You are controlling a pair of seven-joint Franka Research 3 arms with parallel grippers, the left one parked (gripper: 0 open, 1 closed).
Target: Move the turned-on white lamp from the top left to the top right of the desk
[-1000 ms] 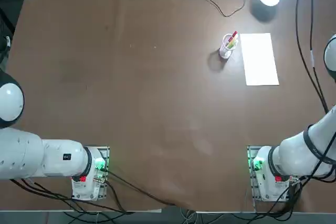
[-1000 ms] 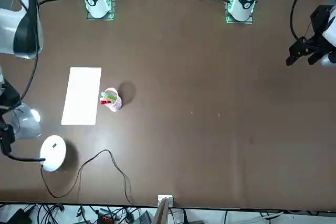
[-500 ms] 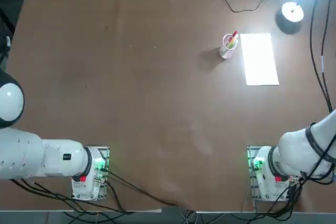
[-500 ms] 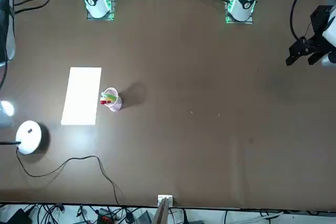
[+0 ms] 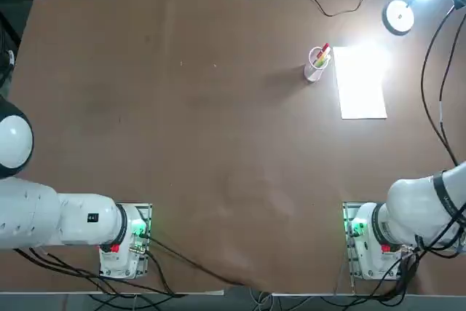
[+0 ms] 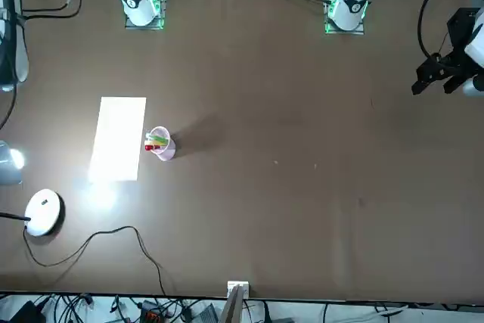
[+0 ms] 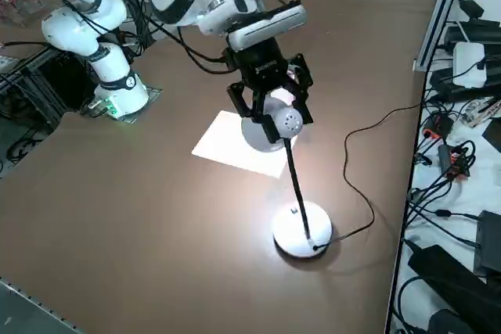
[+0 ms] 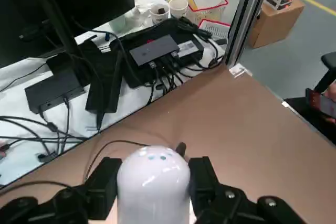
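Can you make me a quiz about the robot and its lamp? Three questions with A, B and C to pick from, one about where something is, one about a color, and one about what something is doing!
1. Where is the pen cup?
A) On the lamp's base
B) Beside the white paper
C) Under the robot's left arm

2. What color is the desk top?
A) Green
B) Yellow
C) Brown

3. How is the lamp?
A) Glowing, its head between the right gripper's fingers
B) Lying on its side, dark
C) Inside the pen cup

Right letters:
1: B, the cup stands next to the paper's edge.
2: C, the top is plain brown.
3: A, light shines from its head, and the fingers are closed on it.
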